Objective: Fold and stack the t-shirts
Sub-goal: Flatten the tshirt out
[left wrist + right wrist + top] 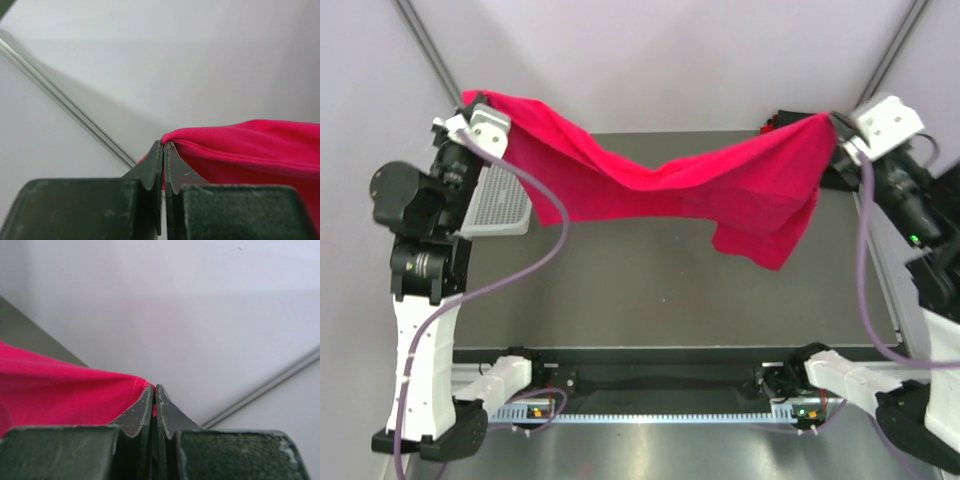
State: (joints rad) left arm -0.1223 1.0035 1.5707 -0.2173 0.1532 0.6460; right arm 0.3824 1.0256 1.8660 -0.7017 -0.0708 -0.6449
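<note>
The crimson red t-shirt [660, 180] hangs stretched in the air between my two grippers, sagging in the middle above the dark table. My left gripper [472, 103] is shut on its left corner, high at the back left. My right gripper [834, 122] is shut on its right corner, high at the back right. The left wrist view shows my left gripper [164, 145] pinching the red t-shirt [250, 145]. The right wrist view shows my right gripper [154, 388] pinching the red t-shirt [60, 390]. A dark bit of cloth [775, 122] shows behind the red shirt at the back right.
The white mesh basket [500, 205] stands at the left edge of the dark table [650, 290], partly behind my left arm. Pale walls enclose the back and sides. A rail with a toothed strip [650, 412] runs along the near edge.
</note>
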